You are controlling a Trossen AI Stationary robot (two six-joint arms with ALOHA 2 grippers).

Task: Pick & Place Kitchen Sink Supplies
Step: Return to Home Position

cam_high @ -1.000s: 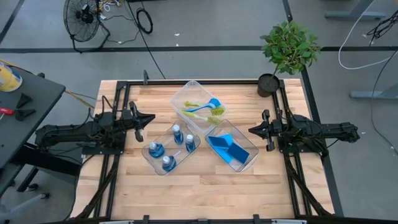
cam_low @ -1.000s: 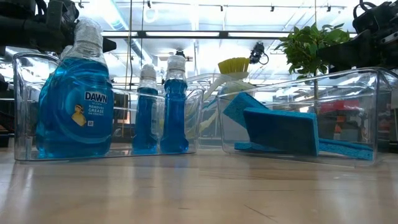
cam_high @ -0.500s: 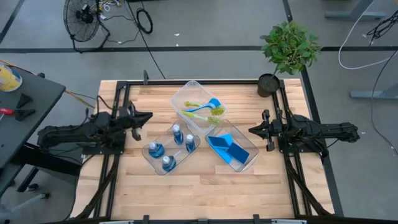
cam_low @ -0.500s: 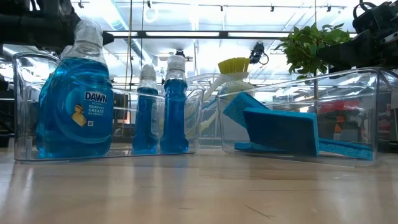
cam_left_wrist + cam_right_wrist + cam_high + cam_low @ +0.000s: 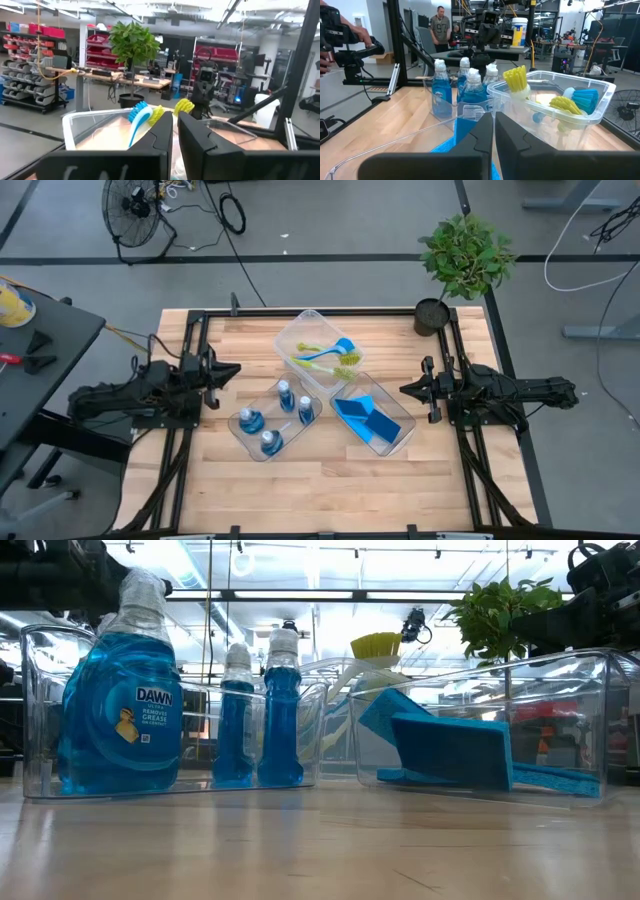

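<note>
Left gripper (image 5: 234, 369), fingers together, near bottle bin (image 5: 245, 445): low swing could clip it. Right gripper (image 5: 404, 390) together, well apart.

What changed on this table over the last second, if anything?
The left gripper drew back a little toward its own side, away from the clear bins, holding nothing. The right gripper did not move. The bottles, sponges and brushes lie in their bins as before.
</note>
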